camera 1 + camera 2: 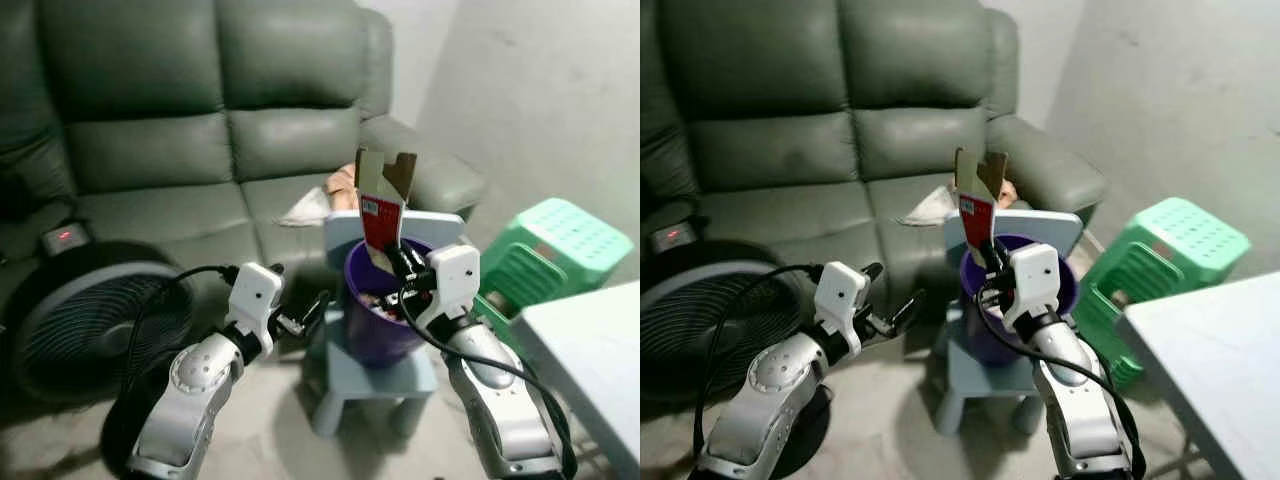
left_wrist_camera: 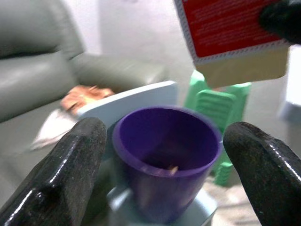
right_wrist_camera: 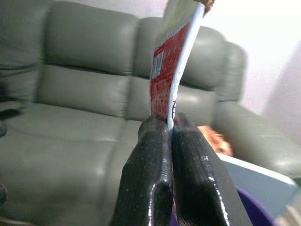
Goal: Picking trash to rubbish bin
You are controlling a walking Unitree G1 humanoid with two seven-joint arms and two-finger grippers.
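Note:
A flattened red and brown carton [image 1: 381,198] stands upright above a purple bin [image 1: 381,335], and my right gripper [image 1: 398,258] is shut on its lower edge. The right wrist view shows the carton [image 3: 170,70] pinched between the two fingers [image 3: 155,174]. The bin rests on a small pale blue chair [image 1: 372,385] and some rubbish lies inside it. My left gripper [image 1: 303,315] is open just left of the bin, level with its wall. In the left wrist view the bin [image 2: 165,155] sits between the spread fingers [image 2: 70,165], with the carton [image 2: 230,33] above it.
A grey-green leather sofa [image 1: 200,130] stands behind, with crumpled paper [image 1: 305,208] and an orange scrap [image 1: 342,188] on its seat. A black floor fan [image 1: 90,310] is at the left. A green plastic stool [image 1: 545,250] and a white table corner [image 1: 590,340] are at the right.

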